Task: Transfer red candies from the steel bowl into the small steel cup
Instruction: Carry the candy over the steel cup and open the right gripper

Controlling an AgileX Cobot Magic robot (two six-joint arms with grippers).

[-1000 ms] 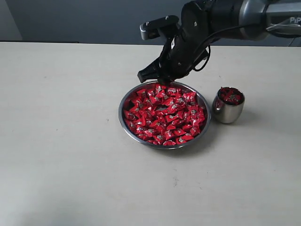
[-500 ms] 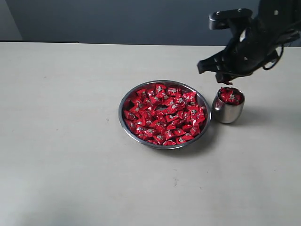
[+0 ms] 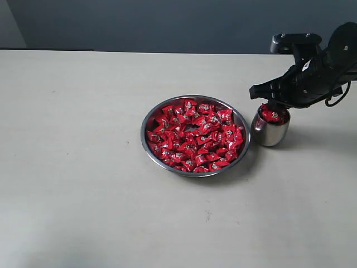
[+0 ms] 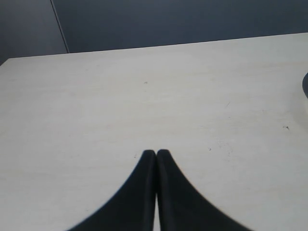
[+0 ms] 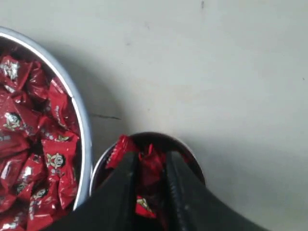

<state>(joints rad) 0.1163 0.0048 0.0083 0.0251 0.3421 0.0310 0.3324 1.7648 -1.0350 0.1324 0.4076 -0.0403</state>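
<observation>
Red candy [image 5: 151, 166] pinched in right jaws over half-hidden small steel cup [image 3: 270, 134], left jaws pressed together, steel bowl [image 5: 86, 139] cropped

Count, this moment:
- steel bowl [image 3: 143, 132]: one.
- small steel cup [image 3: 270, 134]: one.
- red candies [image 3: 192, 137]: several dozen in the bowl, overlapping, so no exact tally; a few more heaped in the cup, number unclear.
- table [image 3: 72, 167]: one.
- Grippers: two, left gripper [image 4: 156, 153] and right gripper [image 5: 151, 156].
</observation>
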